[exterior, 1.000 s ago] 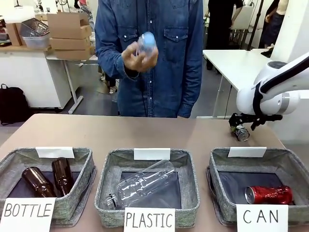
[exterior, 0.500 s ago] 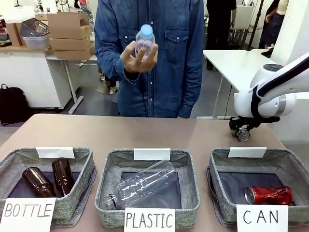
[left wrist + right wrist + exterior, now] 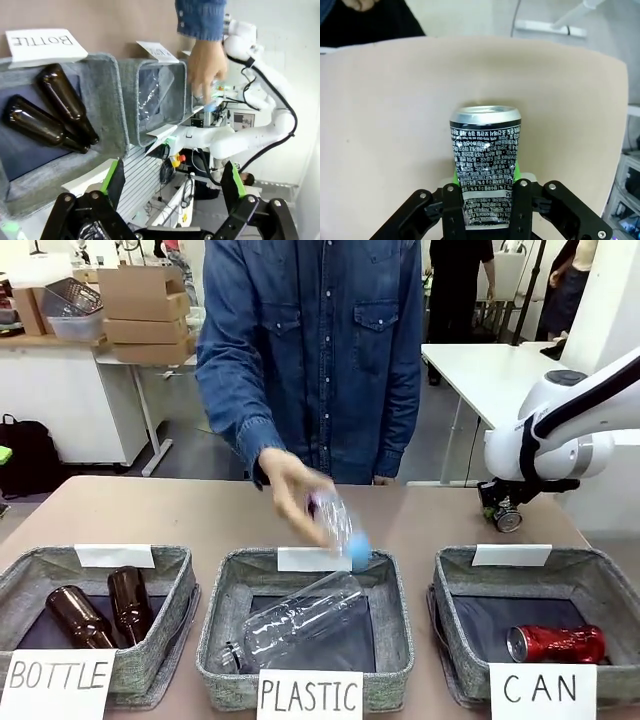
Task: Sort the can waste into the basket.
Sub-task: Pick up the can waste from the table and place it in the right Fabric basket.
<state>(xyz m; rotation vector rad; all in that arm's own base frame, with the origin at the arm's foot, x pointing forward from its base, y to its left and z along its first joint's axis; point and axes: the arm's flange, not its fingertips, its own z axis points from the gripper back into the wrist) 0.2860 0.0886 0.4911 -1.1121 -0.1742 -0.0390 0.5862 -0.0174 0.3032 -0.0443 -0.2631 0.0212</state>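
Jaws of the right gripper [image 3: 485,200] are closed narrow on the dark printed can [image 3: 485,162], green pads showing at both sides of its lower body. In the right wrist view the can's long axis runs straight out along the fingers, its silver rim end pointing away from the wrist, with bare tan surface [image 3: 385,125] all around it and the surface's edge off to the right. From the front, the right gripper [image 3: 503,508] hangs just above the surface, just behind the back wall of the CAN basket [image 3: 590,575], and the printed can [image 3: 507,520] shows its round end toward the camera.

The red can [image 3: 556,643] lies on its side in the CAN basket, long axis running left to right, its opening end to the left, close to the front wall behind the "CAN" card [image 3: 542,690]. The rest of that basket's dark floor is open.

Left gripper [image 3: 172,187] stands wide open with nothing between its fingers, off to the side of the BOTTLE basket [image 3: 112,100], where 2 brown glass bottles [image 3: 55,117] lie side by side.

At the far side, a person's hand [image 3: 290,490] holds a clear plastic bottle with a blue cap [image 3: 340,525], cap downward, over the back rim of the PLASTIC basket [image 3: 395,620], which already has 1 clear bottle [image 3: 300,620] lying slantwise inside.
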